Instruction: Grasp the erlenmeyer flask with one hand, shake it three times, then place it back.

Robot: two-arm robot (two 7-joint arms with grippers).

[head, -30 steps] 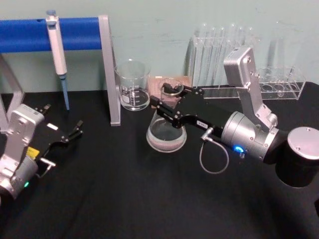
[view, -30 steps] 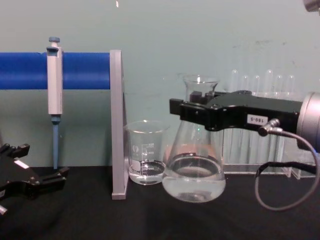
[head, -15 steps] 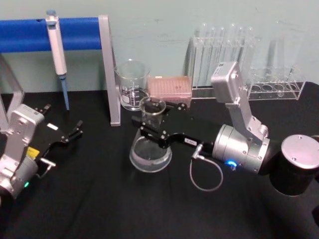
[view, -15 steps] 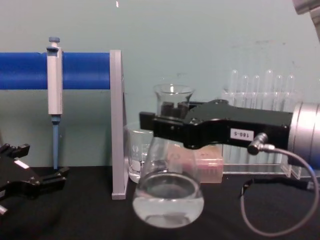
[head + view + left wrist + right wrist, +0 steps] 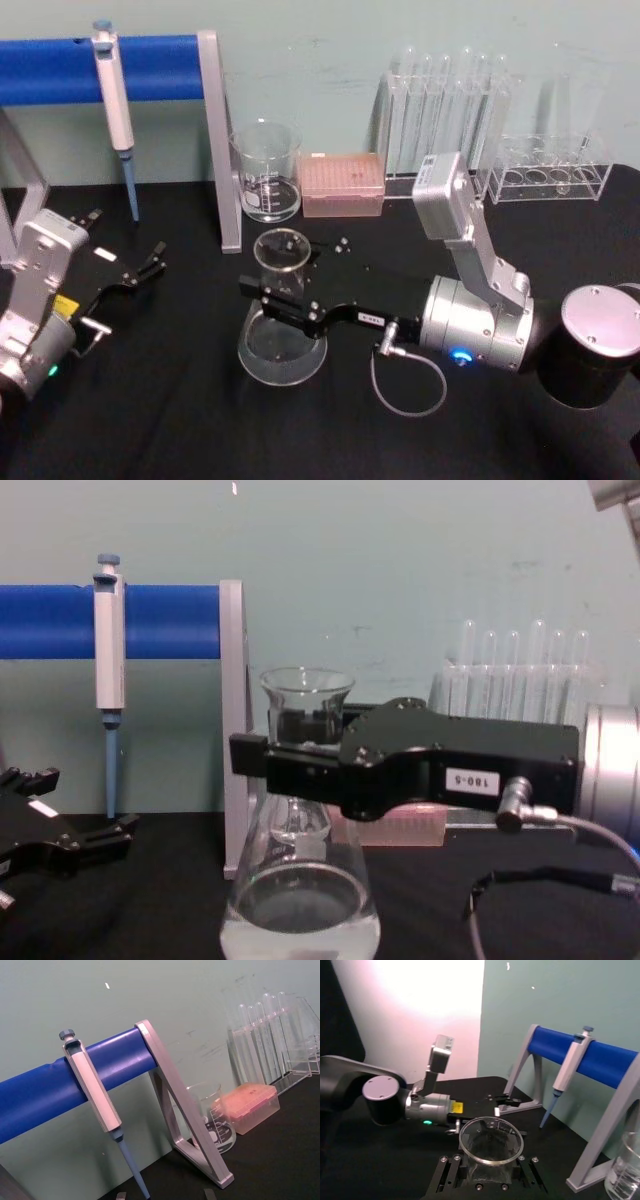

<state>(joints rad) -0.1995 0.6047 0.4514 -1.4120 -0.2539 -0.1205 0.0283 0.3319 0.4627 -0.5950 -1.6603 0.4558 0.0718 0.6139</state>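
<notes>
While right pincer (image 5: 278, 298) clamps neck of erlenmeyer flask (image 5: 282, 352), beaker (image 5: 266, 182), pink box (image 5: 342, 184) behind, left pincer (image 5: 152, 262) open aside.

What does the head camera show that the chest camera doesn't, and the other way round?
Head view: the right arm's silver links and the left arm's silver wrist. Chest view: clear liquid low in the erlenmeyer flask and readable digits on the gripper label. Both: the right gripper clamped on the flask's neck, the pipette, the parked left gripper.
</notes>
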